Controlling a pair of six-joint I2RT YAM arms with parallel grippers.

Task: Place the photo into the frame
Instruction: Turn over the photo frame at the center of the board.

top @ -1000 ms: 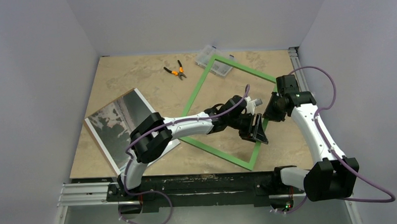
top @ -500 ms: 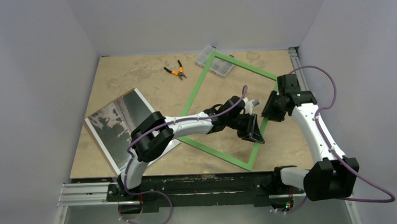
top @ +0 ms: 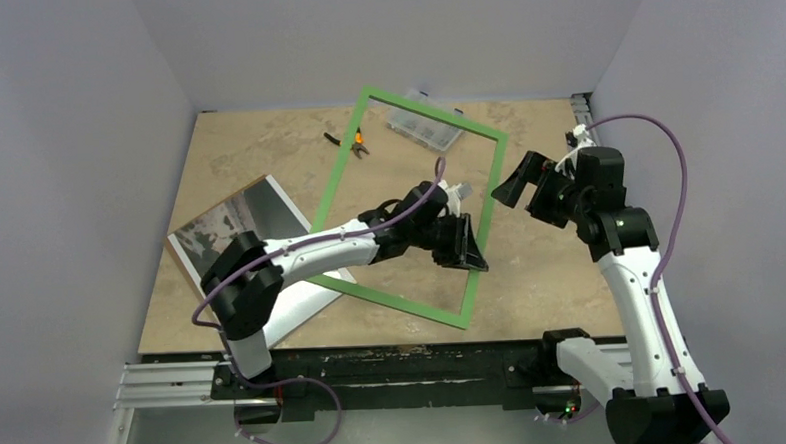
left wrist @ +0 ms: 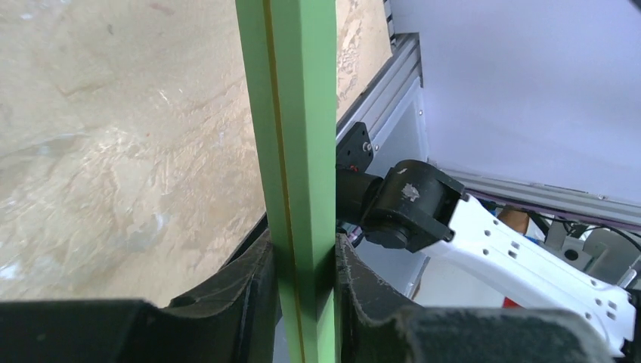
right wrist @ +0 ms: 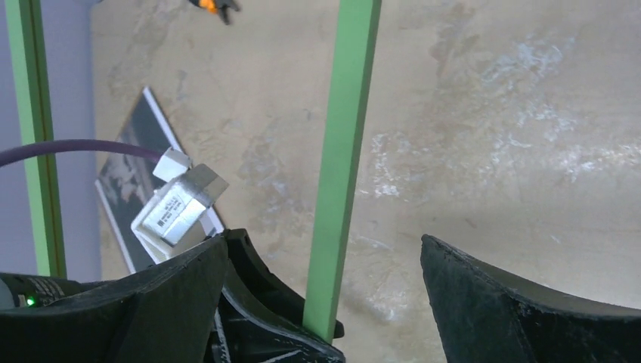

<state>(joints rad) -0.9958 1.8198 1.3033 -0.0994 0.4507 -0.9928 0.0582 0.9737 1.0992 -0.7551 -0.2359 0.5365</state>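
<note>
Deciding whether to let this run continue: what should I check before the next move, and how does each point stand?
1. Left fingers clamped on the frame rail: ok.
2. Right fingers open, off the frame: ok.
3. Second grip on the tilted frame: not ok, the left arm alone carries it.
4. Photo lying face up: ok.
5. Way to the photo free: not ok, the left arm crosses over it.
6. Pane seated in the frame: cannot tell.

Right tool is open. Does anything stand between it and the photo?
Yes. The frame, gripped on one rail by the left tool and tilted up, stands between the right tool and the photo. The left arm also crosses above the photo's near part.
</note>
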